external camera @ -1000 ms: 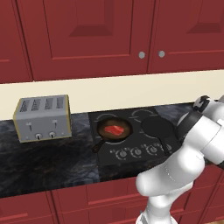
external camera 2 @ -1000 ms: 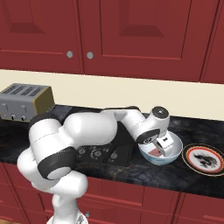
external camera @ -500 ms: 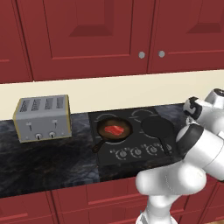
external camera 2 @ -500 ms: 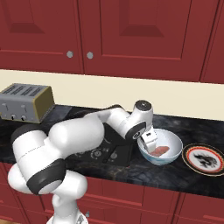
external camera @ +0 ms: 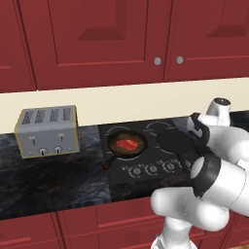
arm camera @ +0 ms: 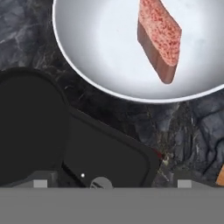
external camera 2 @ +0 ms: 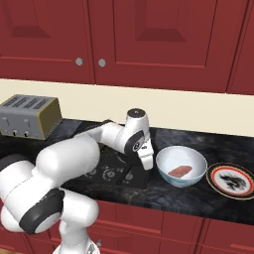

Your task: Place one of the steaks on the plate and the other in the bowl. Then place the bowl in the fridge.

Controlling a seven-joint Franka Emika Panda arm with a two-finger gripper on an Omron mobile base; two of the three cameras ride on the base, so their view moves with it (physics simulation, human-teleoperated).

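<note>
One reddish-pink steak (external camera 2: 179,171) lies inside the white bowl (external camera 2: 163,166) on the dark counter; the hand view shows the same steak (arm camera: 159,37) against the bowl's white inside (arm camera: 92,48). The other steak (external camera: 128,145) sits in a dark frying pan (external camera: 116,151) on the stove. The plate (external camera 2: 233,179), red-rimmed with a dark pattern, stands right of the bowl. My gripper (external camera 2: 148,162) hangs open and holds nothing, just left of the bowl, over the stove's right edge. The fridge is out of view.
A silver toaster (external camera: 47,130) stands on the counter left of the black stove (external camera: 146,170). A second, empty dark pan (external camera: 174,141) sits on the stove's right burner. Red cabinets (external camera 2: 149,39) hang above the cream wall.
My gripper has drawn back out of the bowl, up and to the left, toward the stove. It stays open, and the steak stays in the bowl.
</note>
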